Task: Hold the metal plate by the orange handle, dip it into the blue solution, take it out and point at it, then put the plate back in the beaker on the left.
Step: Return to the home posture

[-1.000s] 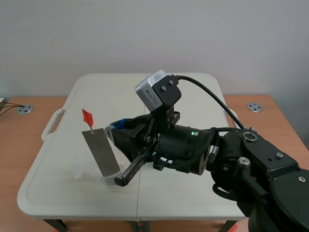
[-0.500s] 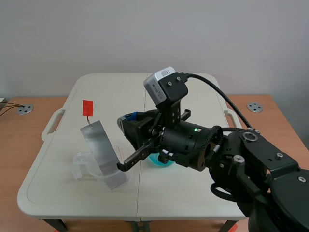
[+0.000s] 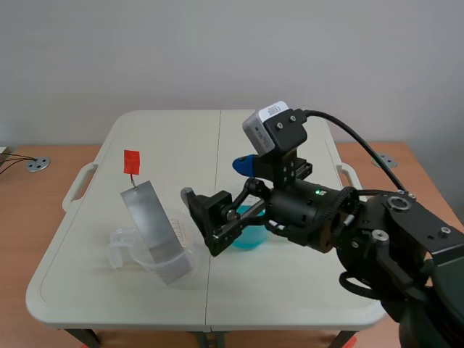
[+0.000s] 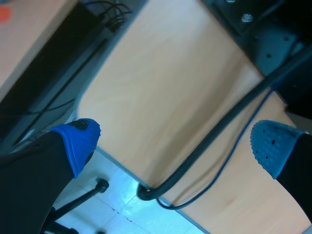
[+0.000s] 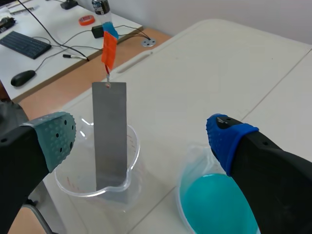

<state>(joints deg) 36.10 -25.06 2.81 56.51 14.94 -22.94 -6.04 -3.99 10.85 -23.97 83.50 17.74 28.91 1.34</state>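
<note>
White table [image 3: 290, 138] held the metal plate [image 5: 109, 131] leaning in the left beaker [image 5: 68, 183]; my right gripper [image 5: 139, 141], fingers apart, had backed away from it, so I judged the task finished. Left gripper [image 4: 175, 141] gaped too.

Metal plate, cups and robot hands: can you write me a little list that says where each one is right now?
metal plate: stands tilted in the clear beaker, nothing holds it
orange handle: on a thin wire at the plate's top end, free
clear beaker: on the table, beside the blue one
blue solution: in the second beaker, no plate in it
right gripper: open, empty, facing both beakers
left gripper: open, empty, over a wooden desk
</note>
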